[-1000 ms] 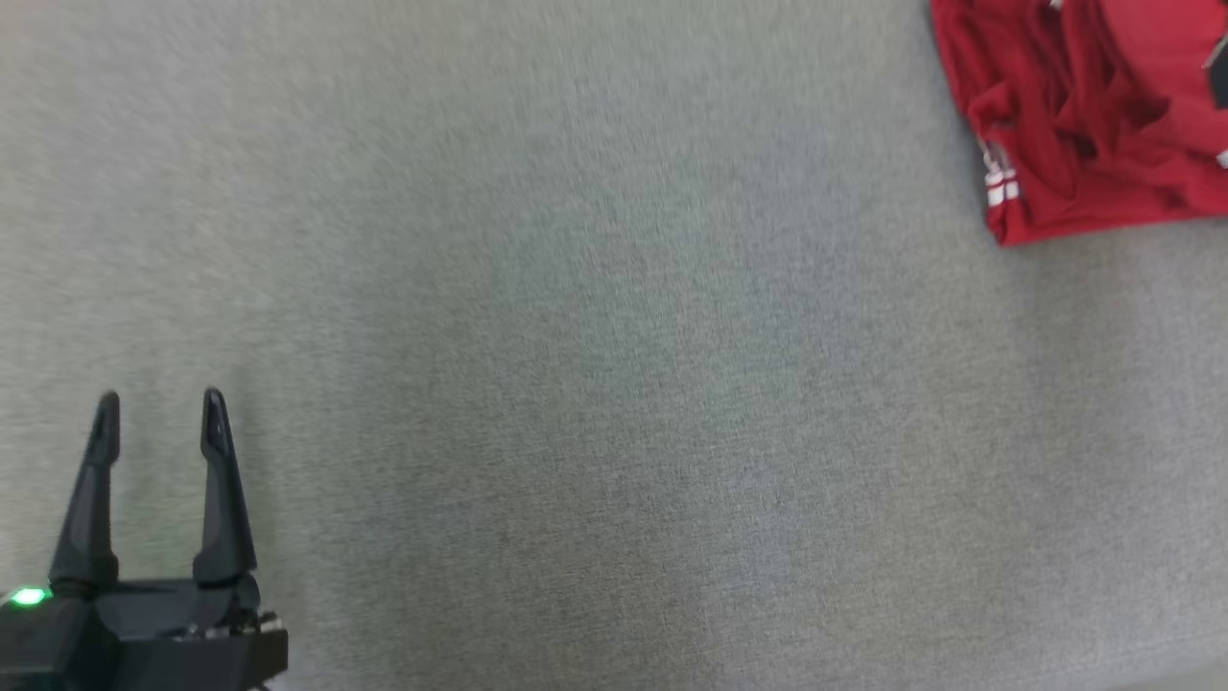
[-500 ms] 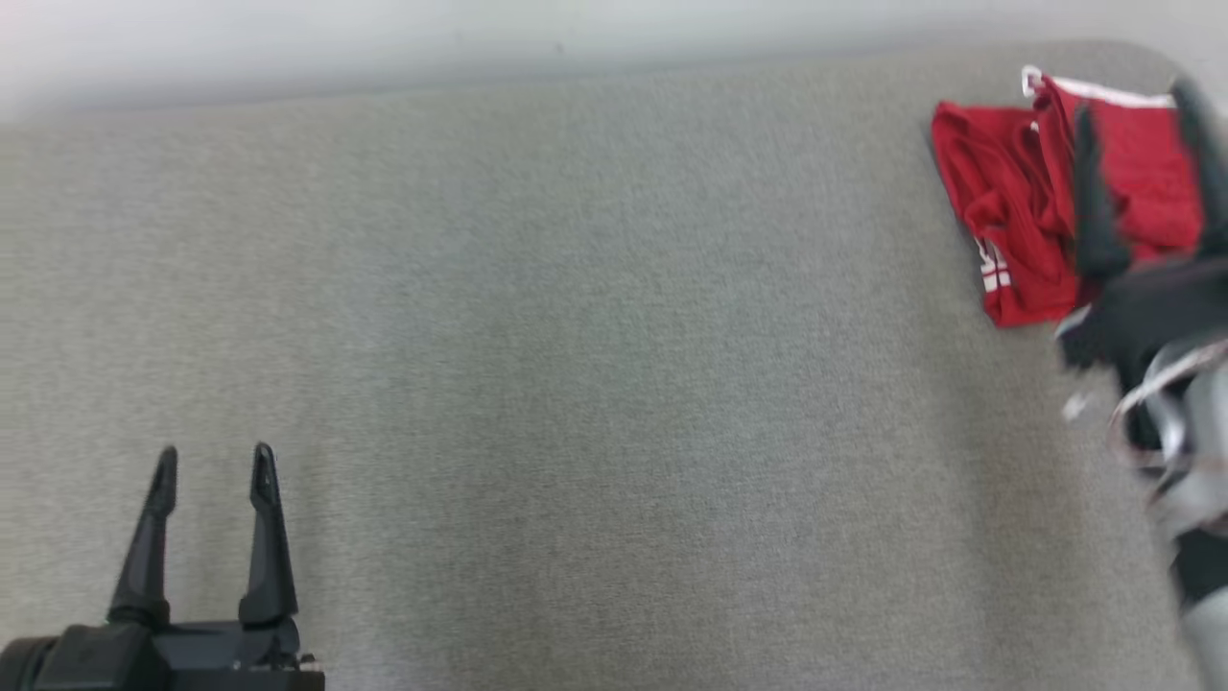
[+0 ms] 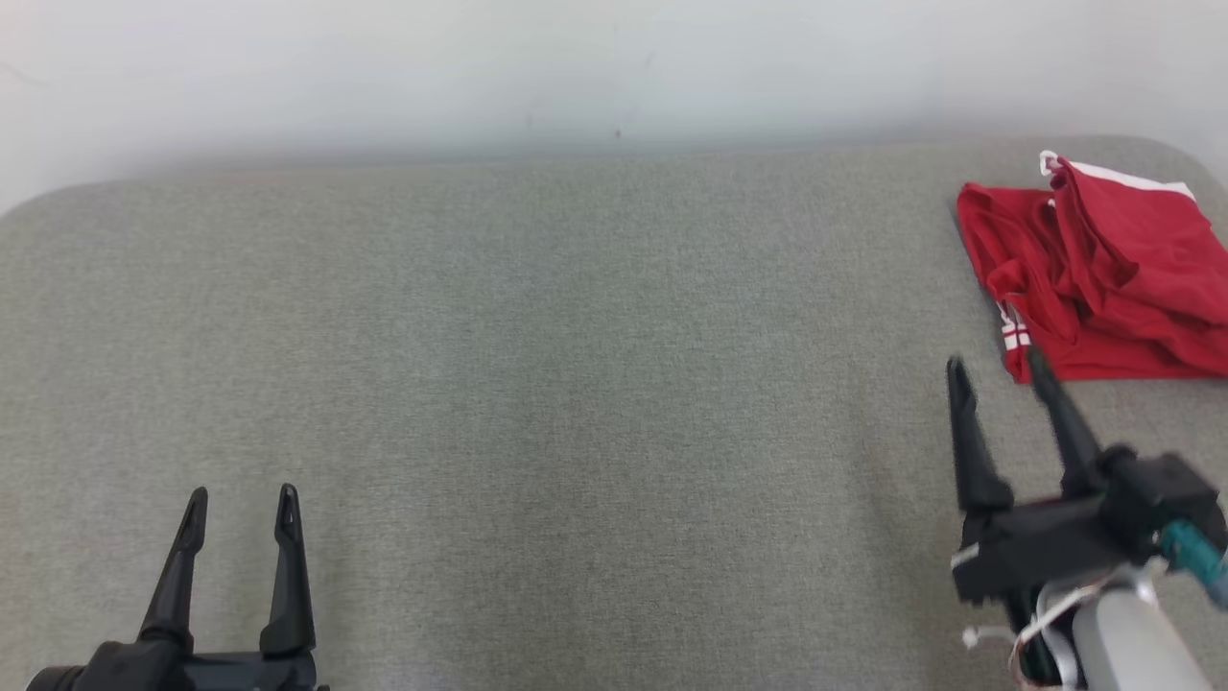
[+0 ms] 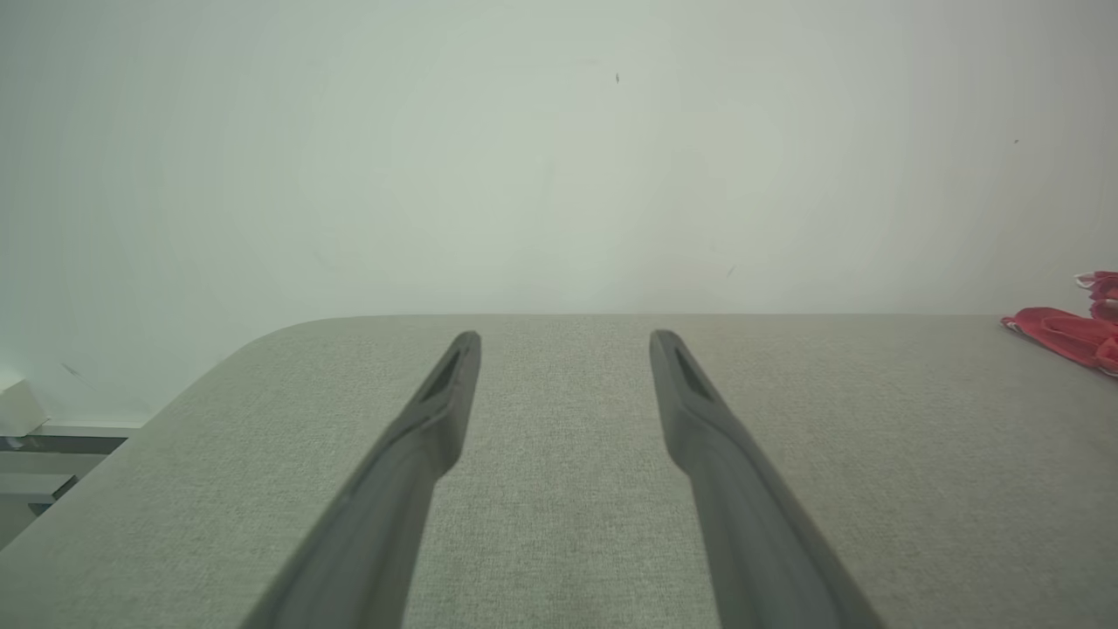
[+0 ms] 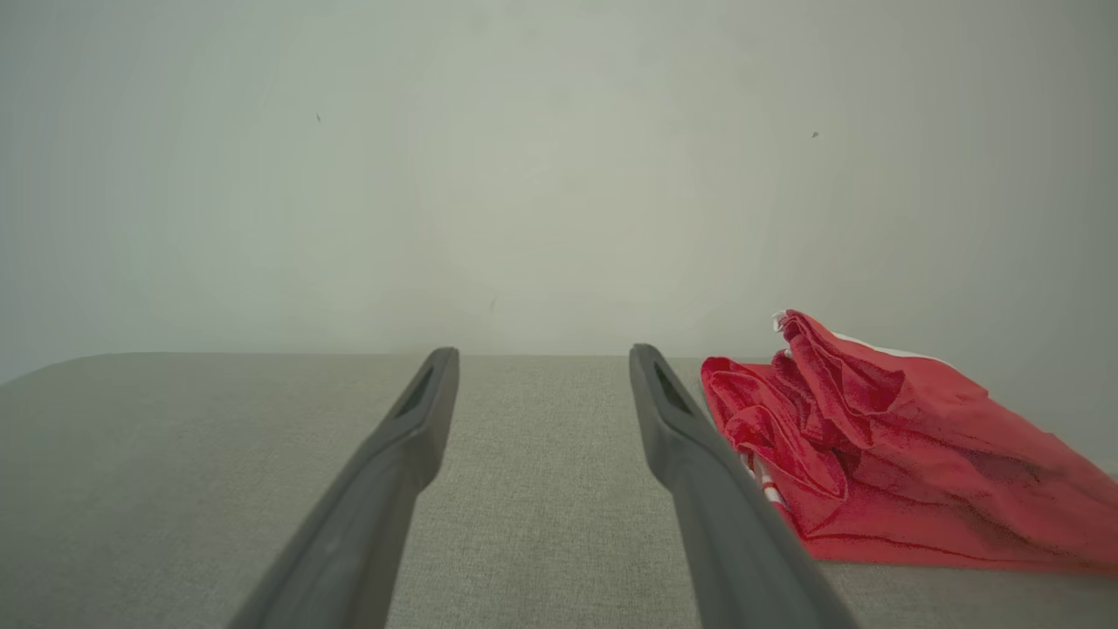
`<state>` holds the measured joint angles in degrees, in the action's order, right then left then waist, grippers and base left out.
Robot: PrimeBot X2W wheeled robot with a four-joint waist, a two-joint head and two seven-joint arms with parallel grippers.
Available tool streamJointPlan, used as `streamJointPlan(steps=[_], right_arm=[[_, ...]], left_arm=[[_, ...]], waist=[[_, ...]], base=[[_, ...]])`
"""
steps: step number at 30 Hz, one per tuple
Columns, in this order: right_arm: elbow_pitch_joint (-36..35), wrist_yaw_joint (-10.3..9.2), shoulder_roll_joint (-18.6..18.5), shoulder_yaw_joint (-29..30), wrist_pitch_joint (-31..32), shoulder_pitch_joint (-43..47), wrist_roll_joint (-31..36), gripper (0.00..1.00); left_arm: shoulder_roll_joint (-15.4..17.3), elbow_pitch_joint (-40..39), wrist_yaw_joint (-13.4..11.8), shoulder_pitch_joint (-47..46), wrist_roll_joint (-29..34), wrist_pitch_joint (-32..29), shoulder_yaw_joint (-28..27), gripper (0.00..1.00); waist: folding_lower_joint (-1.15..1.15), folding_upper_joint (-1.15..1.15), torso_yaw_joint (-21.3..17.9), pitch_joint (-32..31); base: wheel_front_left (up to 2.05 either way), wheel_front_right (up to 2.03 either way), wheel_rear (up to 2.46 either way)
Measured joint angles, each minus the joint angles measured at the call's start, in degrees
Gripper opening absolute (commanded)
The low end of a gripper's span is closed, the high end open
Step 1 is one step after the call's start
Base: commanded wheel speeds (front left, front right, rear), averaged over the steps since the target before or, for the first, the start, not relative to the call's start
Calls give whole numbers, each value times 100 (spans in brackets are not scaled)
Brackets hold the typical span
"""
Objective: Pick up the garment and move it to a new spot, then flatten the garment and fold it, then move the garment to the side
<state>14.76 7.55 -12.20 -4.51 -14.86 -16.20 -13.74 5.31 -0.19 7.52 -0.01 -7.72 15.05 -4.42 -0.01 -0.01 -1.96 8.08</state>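
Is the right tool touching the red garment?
Cannot tell. Head view: a fingertip of the right tool overlaps the red garment; right wrist view: that finger covers its edge. No plain gap or contact.

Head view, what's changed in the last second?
The camera tilted up, bringing the wall into view. The right gripper drew back from over the red garment toward the robot; its tips now reach the garment's near edge, open and empty. Nothing was grasped or released. The garment stays bunched on the table, far right; the left gripper stays open, lower left.

Open grey surface [image 3: 576,384] — garment [image 3: 1103,278] heaped far right.
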Motion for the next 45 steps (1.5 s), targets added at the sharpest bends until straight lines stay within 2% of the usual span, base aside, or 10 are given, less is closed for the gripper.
streamJointPlan(steps=[9,17,33,34,39,45], right_arm=[[-303,0,310,114,-5,1076,15,100],[-461,0,417,238,-11,1683,14,100],[-467,0,465,191,-11,1868,42,100],[-449,0,469,190,-10,1874,49,0],[-214,0,508,169,30,1989,5,0],[-183,0,526,202,183,1980,-604,0]], left_arm=[[-5,222,0,163,-53,0,11,100],[-44,403,0,428,-102,0,19,100],[-86,690,-1,583,-134,0,-46,100],[-91,708,0,585,-135,0,-42,0],[-138,972,3,610,-176,-32,-12,0],[-148,1036,3,588,-798,-214,-26,0]], waist=[[0,0,151,-336],[0,1,177,-697],[0,1,186,-901],[1,0,196,-904],[1,1,196,-904],[1,1,196,-899]], base=[[0,0,0],[0,0,0],[0,0,0],[0,0,0],[0,0,0],[0,0,0]])
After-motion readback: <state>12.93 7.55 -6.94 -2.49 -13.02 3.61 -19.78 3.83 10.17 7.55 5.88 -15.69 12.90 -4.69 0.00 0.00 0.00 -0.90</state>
